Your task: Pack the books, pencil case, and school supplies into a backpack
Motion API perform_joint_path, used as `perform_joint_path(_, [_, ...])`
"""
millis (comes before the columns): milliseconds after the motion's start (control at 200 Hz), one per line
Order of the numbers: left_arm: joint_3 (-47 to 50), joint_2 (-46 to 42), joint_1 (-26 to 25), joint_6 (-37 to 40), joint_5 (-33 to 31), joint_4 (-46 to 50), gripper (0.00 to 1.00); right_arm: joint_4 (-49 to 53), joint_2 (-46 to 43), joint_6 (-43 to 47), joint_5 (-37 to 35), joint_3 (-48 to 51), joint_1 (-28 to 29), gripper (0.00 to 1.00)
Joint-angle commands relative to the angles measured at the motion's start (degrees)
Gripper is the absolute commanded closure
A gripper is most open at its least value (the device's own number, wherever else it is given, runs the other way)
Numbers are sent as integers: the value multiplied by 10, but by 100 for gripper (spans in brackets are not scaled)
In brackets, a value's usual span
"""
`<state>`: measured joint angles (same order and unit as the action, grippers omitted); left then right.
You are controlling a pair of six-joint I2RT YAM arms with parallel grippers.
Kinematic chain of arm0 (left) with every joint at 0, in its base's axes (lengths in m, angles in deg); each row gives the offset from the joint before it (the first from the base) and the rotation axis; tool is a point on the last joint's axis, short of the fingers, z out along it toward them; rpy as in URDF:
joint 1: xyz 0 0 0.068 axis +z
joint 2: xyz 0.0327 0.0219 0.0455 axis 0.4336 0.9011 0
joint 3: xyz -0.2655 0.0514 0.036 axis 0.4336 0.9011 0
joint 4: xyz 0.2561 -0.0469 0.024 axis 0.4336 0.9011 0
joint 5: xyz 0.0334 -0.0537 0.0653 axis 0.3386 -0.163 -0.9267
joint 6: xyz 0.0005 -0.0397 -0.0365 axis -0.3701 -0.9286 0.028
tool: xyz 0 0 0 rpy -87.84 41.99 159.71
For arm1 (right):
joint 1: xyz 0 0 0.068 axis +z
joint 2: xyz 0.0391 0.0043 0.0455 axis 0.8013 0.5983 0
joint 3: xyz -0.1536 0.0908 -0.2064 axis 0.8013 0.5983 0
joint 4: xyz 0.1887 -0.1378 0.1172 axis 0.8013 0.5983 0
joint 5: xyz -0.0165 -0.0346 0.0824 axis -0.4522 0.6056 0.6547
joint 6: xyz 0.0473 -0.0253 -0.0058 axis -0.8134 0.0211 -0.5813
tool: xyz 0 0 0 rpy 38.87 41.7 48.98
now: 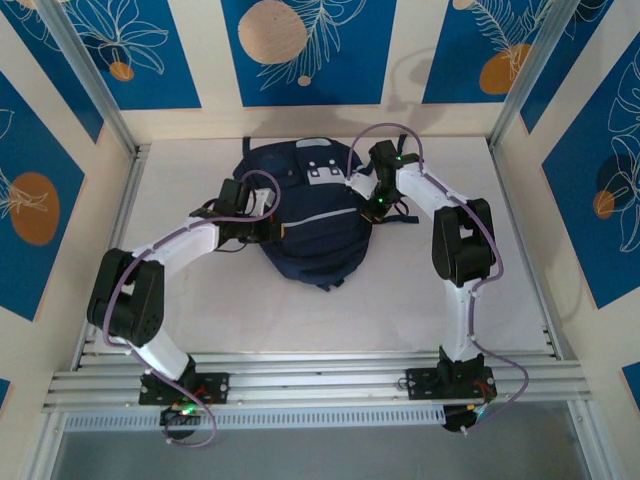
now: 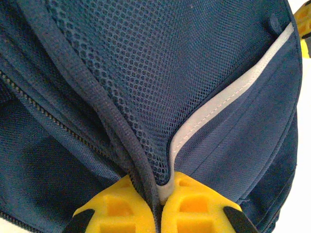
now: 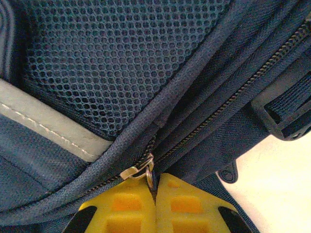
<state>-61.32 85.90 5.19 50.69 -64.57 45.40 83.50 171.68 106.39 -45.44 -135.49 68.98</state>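
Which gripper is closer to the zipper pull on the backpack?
Right. The right gripper is shut on the zipper pull itself, at the right side of the backpack. The left gripper pinches a piped seam on the opposite side.

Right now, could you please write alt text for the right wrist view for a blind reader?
The right gripper is shut on the metal zipper pull of the navy backpack. Blue mesh and a grey trim stripe lie above.

Top cam: high, near edge, looks down over whole worktop point(image 1: 420, 290). L & R wrist cams: v. close, facing backpack point(image 1: 310, 215) mesh from opposite sides. Shared: backpack.
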Motion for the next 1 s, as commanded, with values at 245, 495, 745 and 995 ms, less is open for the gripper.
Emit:
perform_joint_path(245, [5,-31,33,63,-47,106,100,-77,8,-129,-109,-44,-101,100])
perform_joint_path(495, [10,-30,35,60,-42,99,100,-110,4,-222,-46,-28,-106,100])
perform_joint_path(745, [1,-18,35,56,-15,95,100,-165,-53,-192,-16,44,-80,89])
perform_joint_path(995, [-8,-11,34,31,24,83,100,-174,-128,-211,15,97,-72,64])
